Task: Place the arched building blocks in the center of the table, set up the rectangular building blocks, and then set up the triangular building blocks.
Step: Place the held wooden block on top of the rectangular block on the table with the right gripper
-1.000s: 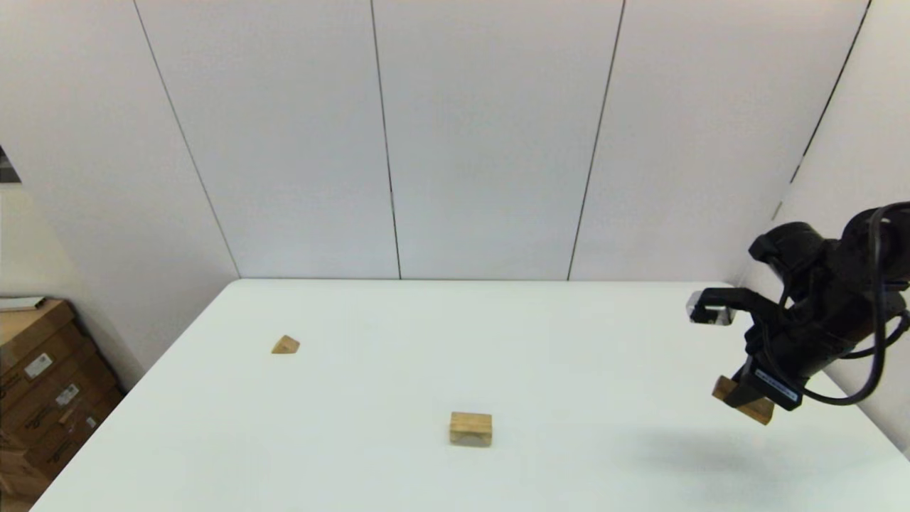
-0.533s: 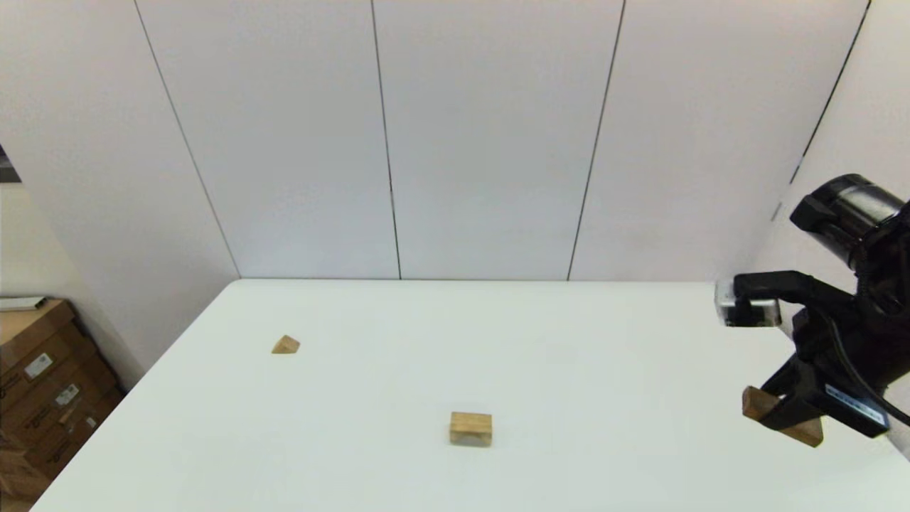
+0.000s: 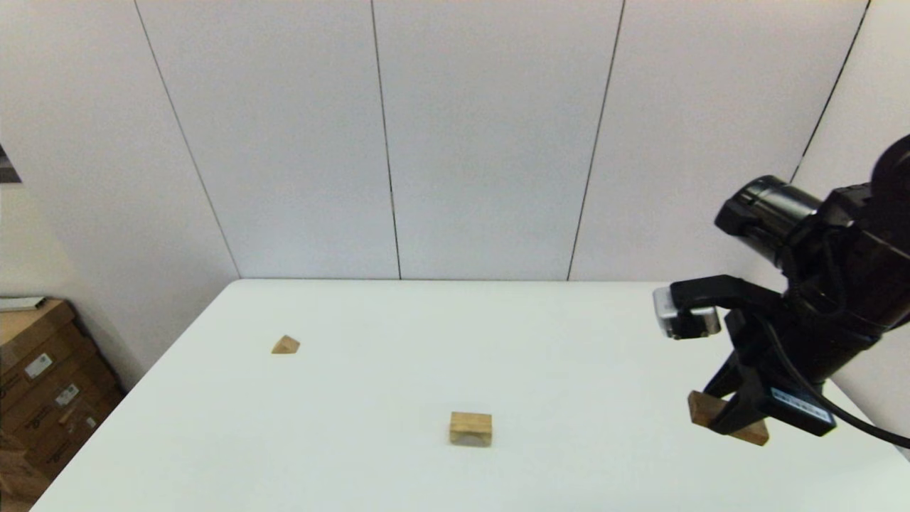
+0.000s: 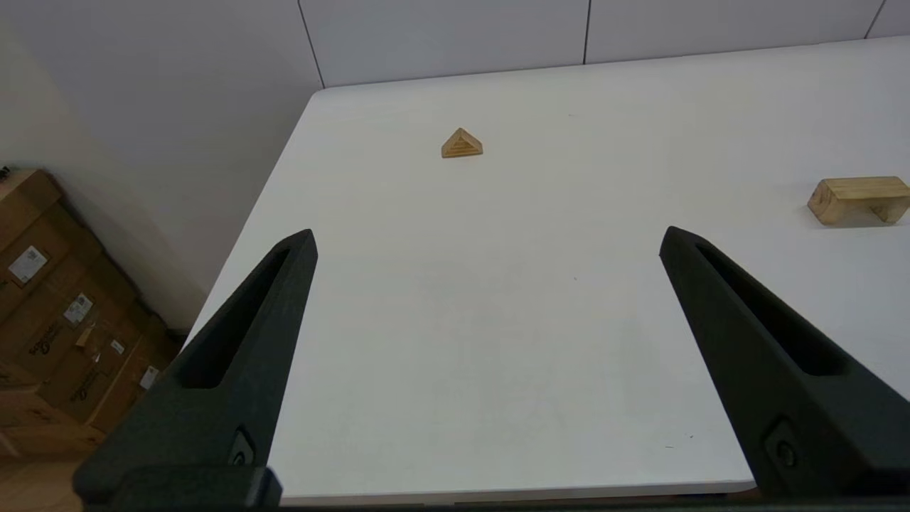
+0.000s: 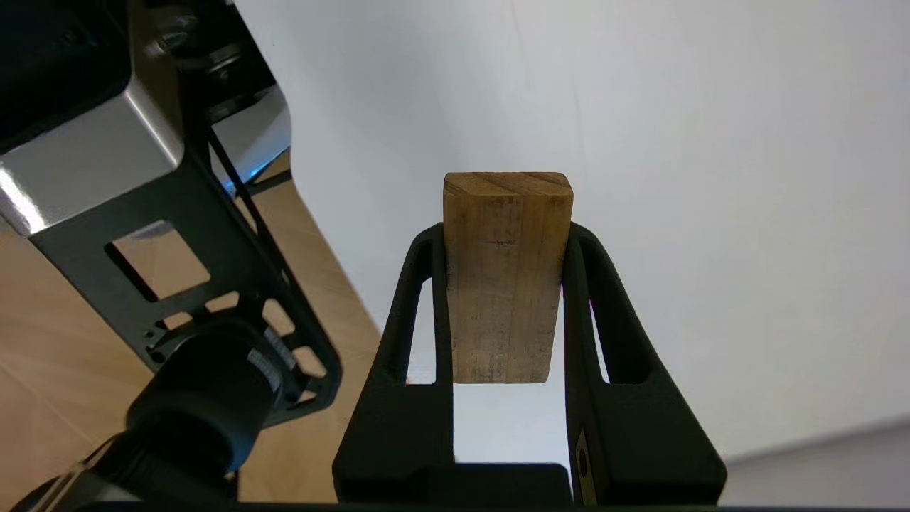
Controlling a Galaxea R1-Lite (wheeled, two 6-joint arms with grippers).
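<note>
Holding the rectangle (image 3: 726, 419) clear of the table (image 3: 569, 341), the right gripper (image 3: 732, 419) sits at the right edge, its fingers clamped on the block's two long faces. In the right wrist view the rectangle (image 5: 507, 277) fills the gap between the fingers (image 5: 416, 313) and sticks out past their tips, its end grain showing. In the head view it hangs tilted, one end lower than the other.

The arch (image 3: 470, 429) rests near the middle of the table, toward the near side, notch down (the left wrist view shows the cut-out against the tabletop (image 4: 860, 201)). The wedge (image 3: 285, 345) lies well apart at the far left, flat on a face; it also shows in the left wrist view (image 4: 461, 144).

The left gripper (image 4: 487, 242) hangs over the near left of the table, fingers spread wide and holding nothing.

The rectangle looks like solid wood: stiff, light, with smooth flat sides. Gripping it across the middle of its long faces, as here, should keep it from pivoting, though smooth wood could slip if the squeeze is light. To stand it up, the tilt probably needs levelling out first so that a flat face meets the table squarely. The wedge's sloping faces offer less purchase; its two flat triangular ends seem the safer hold.
</note>
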